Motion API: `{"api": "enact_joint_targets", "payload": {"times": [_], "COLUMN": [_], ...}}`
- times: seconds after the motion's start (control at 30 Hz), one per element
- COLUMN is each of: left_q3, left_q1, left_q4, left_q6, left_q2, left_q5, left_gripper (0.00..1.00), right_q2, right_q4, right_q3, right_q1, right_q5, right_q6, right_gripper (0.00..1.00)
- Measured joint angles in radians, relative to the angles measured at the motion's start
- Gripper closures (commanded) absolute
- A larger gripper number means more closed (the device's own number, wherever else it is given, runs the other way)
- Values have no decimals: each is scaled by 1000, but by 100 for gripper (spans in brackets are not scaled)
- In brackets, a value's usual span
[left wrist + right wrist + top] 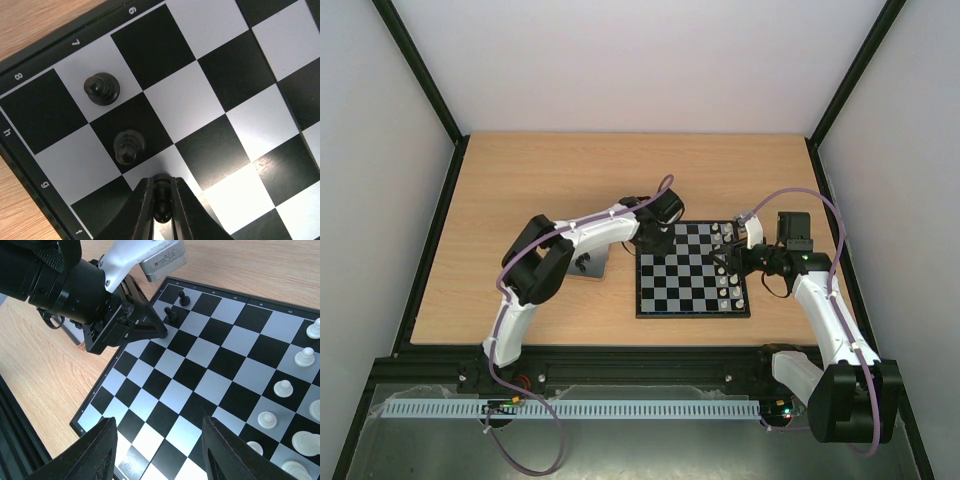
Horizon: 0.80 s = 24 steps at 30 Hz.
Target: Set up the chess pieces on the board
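Black pawn [161, 196] sits pinched in my left fingers [137, 216] near a corner of the board [685, 285], just beside 2 standing pawns [128, 146]. My right fingers [95, 450] hang open above the board.

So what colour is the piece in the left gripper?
Black piece; best in left wrist view.

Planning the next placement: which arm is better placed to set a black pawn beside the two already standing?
Left. The left gripper is shut on a black pawn over the board, next to the two standing pawns. The right gripper is open and empty, farther from them.
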Motion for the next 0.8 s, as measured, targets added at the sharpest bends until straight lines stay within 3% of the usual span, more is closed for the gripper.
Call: {"api": "enact_joint_targets", "payload": {"times": [0.37, 0.8], "left_q3": [14, 10], "left_q1": [0, 0], "left_q4": [-3, -42], "left_q6": [-3, -10], "left_q2": [13, -5], "left_q5": [0, -11], "left_gripper": [78, 74], "right_q2": [0, 0], "right_q4": [0, 0], "right_q3": [0, 0], "right_q1": [0, 0], "right_q5": [0, 0], "right_q6": [0, 0], "right_gripper": [53, 53]}}
